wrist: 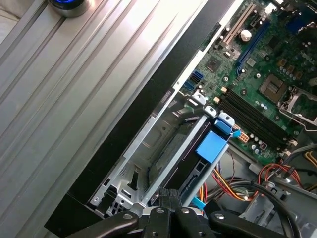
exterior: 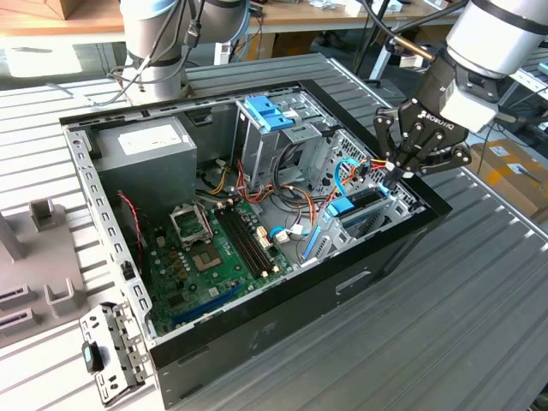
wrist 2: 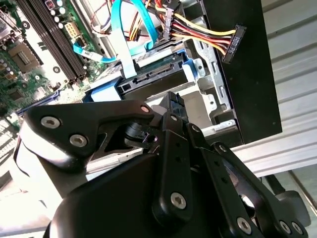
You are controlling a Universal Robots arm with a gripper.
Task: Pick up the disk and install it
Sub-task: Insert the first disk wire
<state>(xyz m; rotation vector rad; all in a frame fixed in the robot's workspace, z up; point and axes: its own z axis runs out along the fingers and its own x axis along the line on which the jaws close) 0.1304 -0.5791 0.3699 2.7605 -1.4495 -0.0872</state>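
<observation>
Gripper [exterior: 396,169] fingers pinched together, pressing edge of disk [wrist 2: 158,79] | disk apparently seated in drive bay [wrist: 158,148] of case [exterior: 360,282], likely pushing it home

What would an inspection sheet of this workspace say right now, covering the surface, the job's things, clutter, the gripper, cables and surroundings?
Surface: ribbed metal table, carrying an open computer case.
Job's things: the disk sits in the drive bay at the case's corner on the exterior view's right, blue side rail showing, connector end towards the cables.
Clutter: a loose metal bracket lies on the table beside the case; grey fixtures at the exterior view's left.
Gripper: gripper is over the drive bay, its fingers drawn together.
Cables: light-blue flat cable and red-yellow power leads lie loose above the disk.
Surroundings: a second arm's base stands behind the case; cardboard box at the exterior view's right.
</observation>
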